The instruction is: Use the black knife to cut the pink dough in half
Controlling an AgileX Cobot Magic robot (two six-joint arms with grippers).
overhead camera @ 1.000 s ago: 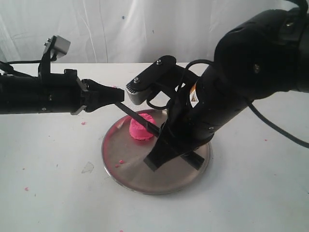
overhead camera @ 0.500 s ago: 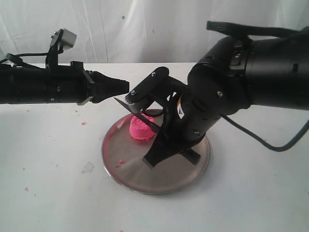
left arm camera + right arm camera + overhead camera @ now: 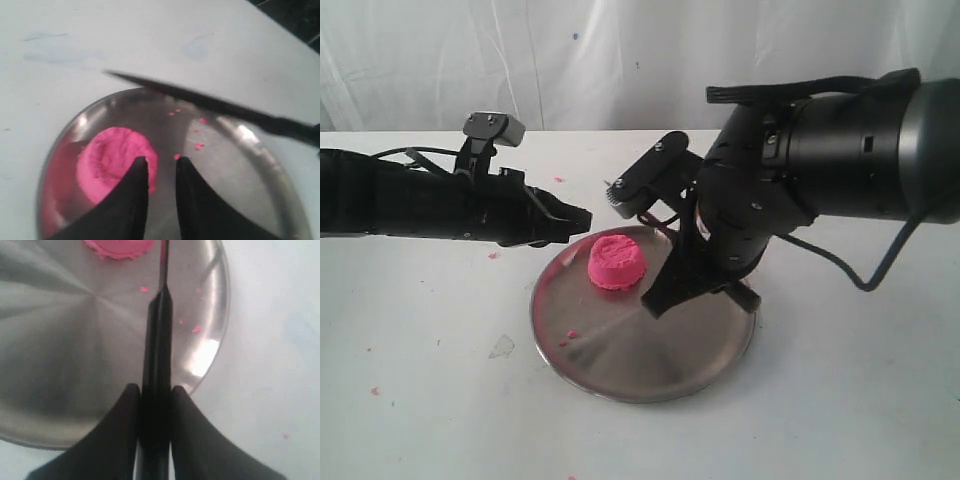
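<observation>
The pink dough (image 3: 616, 262) sits whole, a squat flat-topped lump, on the steel plate (image 3: 620, 392), toward the plate's back-left part in the exterior view. The plate rests on the white desk (image 3: 420, 350). The left end effector (image 3: 159, 165) hangs just beside the dough, near the plate's rim, its two black fingers (image 3: 132, 200) a narrow gap apart with nothing between them. The right end effector (image 3: 155, 390) is clamped on the handle of the black knife (image 3: 159, 335) – the blade runs out over the plate toward the dough, and in the left wrist view it stands clear of the lump. Small pink crumbs (image 3: 198, 146) dot the plate.
</observation>
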